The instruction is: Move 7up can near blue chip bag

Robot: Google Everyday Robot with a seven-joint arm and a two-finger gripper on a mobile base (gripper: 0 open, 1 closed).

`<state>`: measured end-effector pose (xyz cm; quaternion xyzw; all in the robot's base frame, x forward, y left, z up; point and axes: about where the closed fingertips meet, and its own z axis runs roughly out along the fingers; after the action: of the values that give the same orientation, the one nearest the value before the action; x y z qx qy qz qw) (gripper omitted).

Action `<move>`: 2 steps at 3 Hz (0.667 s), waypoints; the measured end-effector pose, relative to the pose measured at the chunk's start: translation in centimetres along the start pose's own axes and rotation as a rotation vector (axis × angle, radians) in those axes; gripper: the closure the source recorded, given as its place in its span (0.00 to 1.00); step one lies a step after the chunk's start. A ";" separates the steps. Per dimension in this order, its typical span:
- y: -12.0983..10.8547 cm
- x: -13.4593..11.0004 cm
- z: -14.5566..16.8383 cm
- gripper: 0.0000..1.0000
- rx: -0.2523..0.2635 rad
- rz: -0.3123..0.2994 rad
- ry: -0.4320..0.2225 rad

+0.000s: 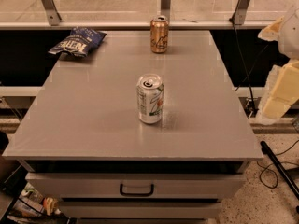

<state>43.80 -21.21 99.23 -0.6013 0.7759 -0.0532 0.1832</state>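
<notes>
The 7up can (150,99) stands upright near the middle of the grey table top (93,125); it is silver-white with green lettering and an orange-red mark. The blue chip bag (77,42) lies at the table's far left corner, dark navy with white lettering. My gripper (275,101) shows as cream-coloured parts at the right edge of the view, beyond the table's right side and well apart from the can. It holds nothing that I can see.
A golden-brown can (159,34) stands upright at the table's far edge, centre. A drawer with a black handle (136,189) sits below the front edge. Metal window posts (48,3) run behind. Black cables (275,171) lie on the floor at right.
</notes>
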 end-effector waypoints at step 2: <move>-0.1 -0.2 0.0 0.00 -0.004 0.004 -0.047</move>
<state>43.94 -21.01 99.29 -0.6011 0.7727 -0.0371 0.2005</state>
